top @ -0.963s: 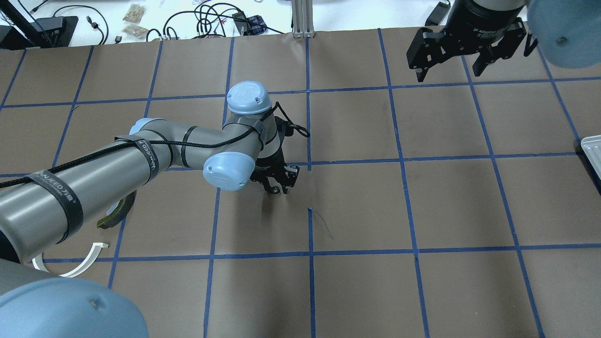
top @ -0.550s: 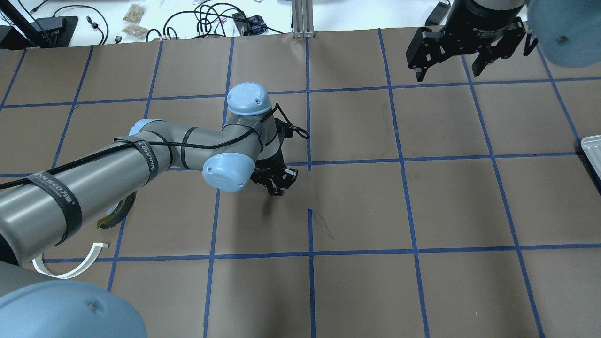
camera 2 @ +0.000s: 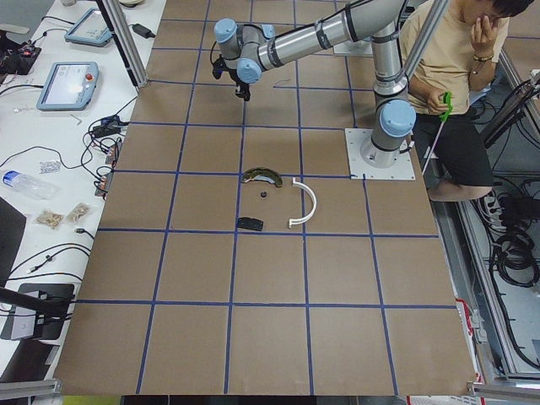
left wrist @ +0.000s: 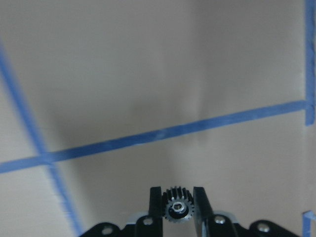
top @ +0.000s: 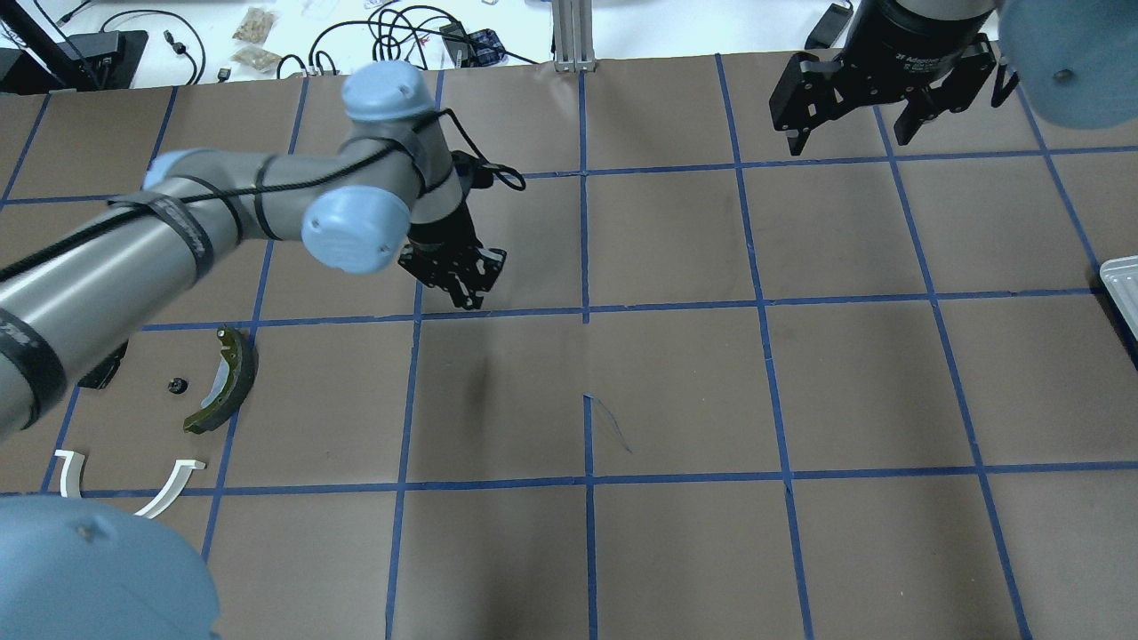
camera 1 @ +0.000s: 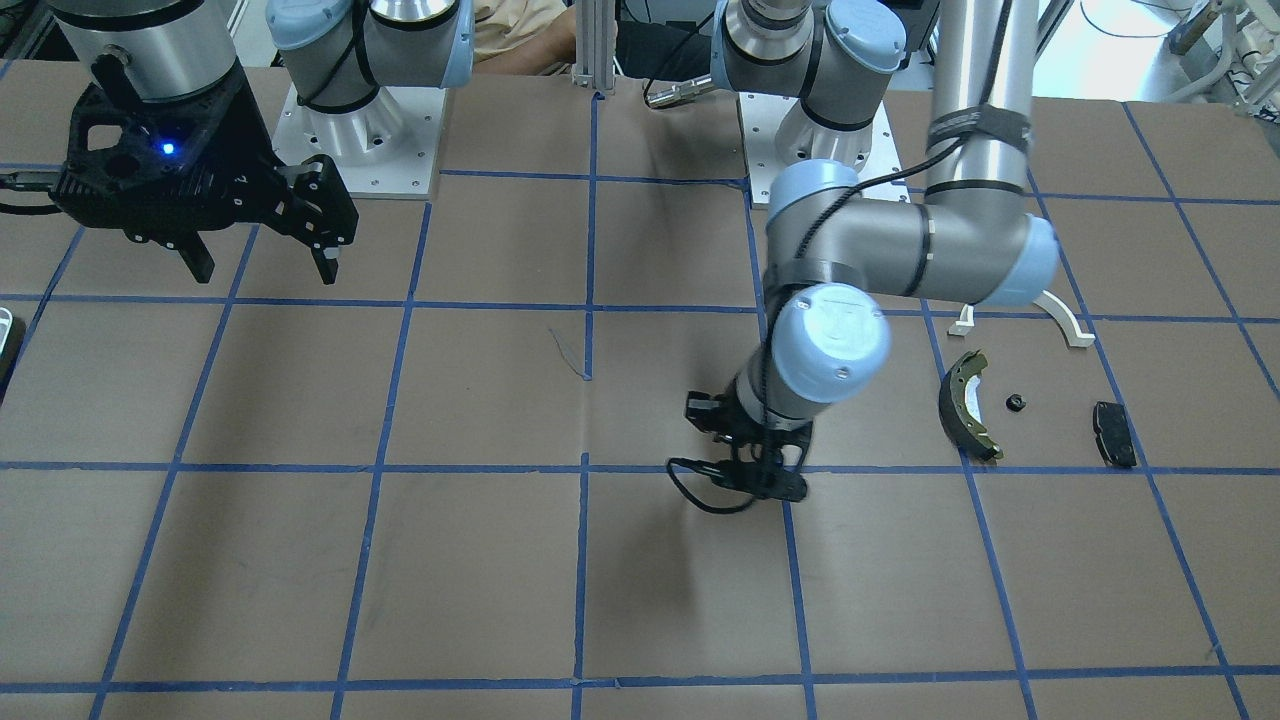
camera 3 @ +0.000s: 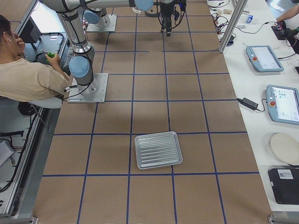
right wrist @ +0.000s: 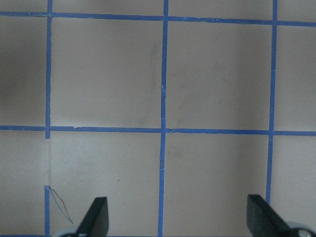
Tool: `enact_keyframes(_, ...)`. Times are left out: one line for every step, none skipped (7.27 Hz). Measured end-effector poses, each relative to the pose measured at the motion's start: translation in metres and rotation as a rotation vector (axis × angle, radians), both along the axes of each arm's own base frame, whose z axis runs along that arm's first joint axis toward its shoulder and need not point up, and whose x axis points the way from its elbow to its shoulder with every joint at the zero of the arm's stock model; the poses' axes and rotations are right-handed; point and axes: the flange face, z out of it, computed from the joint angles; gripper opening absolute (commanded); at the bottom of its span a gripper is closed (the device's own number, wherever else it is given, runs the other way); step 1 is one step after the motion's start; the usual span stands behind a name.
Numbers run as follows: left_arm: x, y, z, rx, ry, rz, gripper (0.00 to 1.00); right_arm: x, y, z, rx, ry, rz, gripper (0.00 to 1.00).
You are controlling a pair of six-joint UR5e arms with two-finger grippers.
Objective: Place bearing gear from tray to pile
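Observation:
My left gripper (top: 462, 289) is shut on a small black toothed bearing gear (left wrist: 177, 209) and holds it above the brown table, right of the pile; it also shows in the front view (camera 1: 775, 485). The pile lies at the table's left: an olive-green brake shoe (top: 222, 382) (camera 1: 968, 405), a white arched strip (top: 173, 484) (camera 1: 1060, 315), a flat black pad (camera 1: 1115, 433) and a tiny black part (top: 177, 385). My right gripper (top: 853, 124) (right wrist: 180, 219) is open and empty, high at the far right. The metal tray (camera 3: 158, 149) lies empty at the right end.
Blue tape lines grid the brown table (top: 676, 391). The tray's edge (top: 1122, 284) shows at the right border. Cables and devices (top: 400, 36) lie past the far edge. A seated person (camera 2: 460, 67) is behind the robot bases.
My left arm has swung left and toward the far side with the gear, uncovering the brake shoe and the small black part. The right gripper has stayed in place.

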Motion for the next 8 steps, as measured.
enact_keyframes(0.062,-0.024,0.029,0.029,0.011,0.045,0.0,0.002,0.0,0.0,-0.002,-0.003,0.003,1.0)
enact_keyframes(0.127,-0.037,0.051,0.049,0.016,0.083,0.0,0.002,0.001,0.001,-0.004,-0.002,0.004,1.0)
enact_keyframes(0.19,-0.04,0.065,0.057,-0.006,0.081,0.0,0.002,0.001,0.002,-0.005,0.001,0.004,1.0)
enact_keyframes(0.247,-0.034,0.069,0.073,-0.046,0.055,0.0,0.002,0.001,0.002,-0.006,0.004,0.004,1.0)
enact_keyframes(0.298,-0.023,0.068,0.101,-0.072,0.038,0.0,0.001,0.001,0.002,-0.006,0.006,0.003,1.0)
enact_keyframes(0.341,-0.009,0.06,0.13,-0.074,0.046,0.0,0.001,0.001,0.002,-0.006,0.008,0.003,1.0)
enact_keyframes(0.369,0.002,0.05,0.15,-0.074,0.064,0.0,0.001,0.002,0.002,-0.006,0.009,0.003,1.0)
enact_keyframes(0.39,0.012,0.04,0.167,-0.071,0.071,0.0,0.001,0.002,0.002,-0.007,0.009,0.003,1.0)
